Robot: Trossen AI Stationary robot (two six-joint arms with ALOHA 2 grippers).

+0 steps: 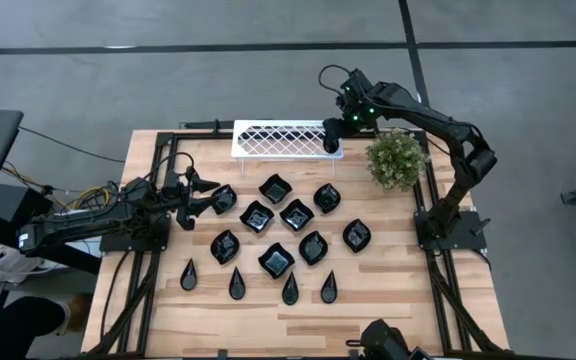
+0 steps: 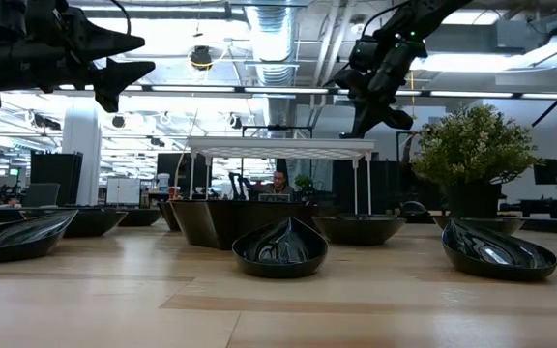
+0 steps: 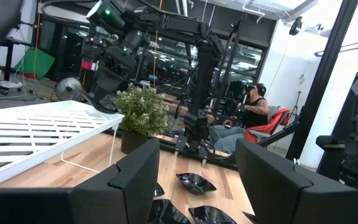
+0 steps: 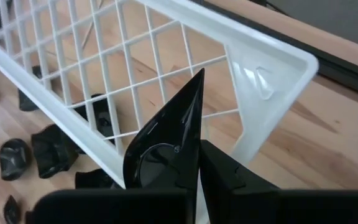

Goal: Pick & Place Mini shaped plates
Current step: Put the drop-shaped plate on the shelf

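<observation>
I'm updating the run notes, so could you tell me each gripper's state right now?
Left gripper: open, holding nothing, above the table's left side.
Right gripper: shut on a black plate, over the white tray.

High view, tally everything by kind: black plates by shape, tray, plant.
Slim teardrop plates: 4
Wider black plates: 9
Held plate in the right gripper: 1
White lattice tray: 1
Potted plant: 1
Total: 16
</observation>
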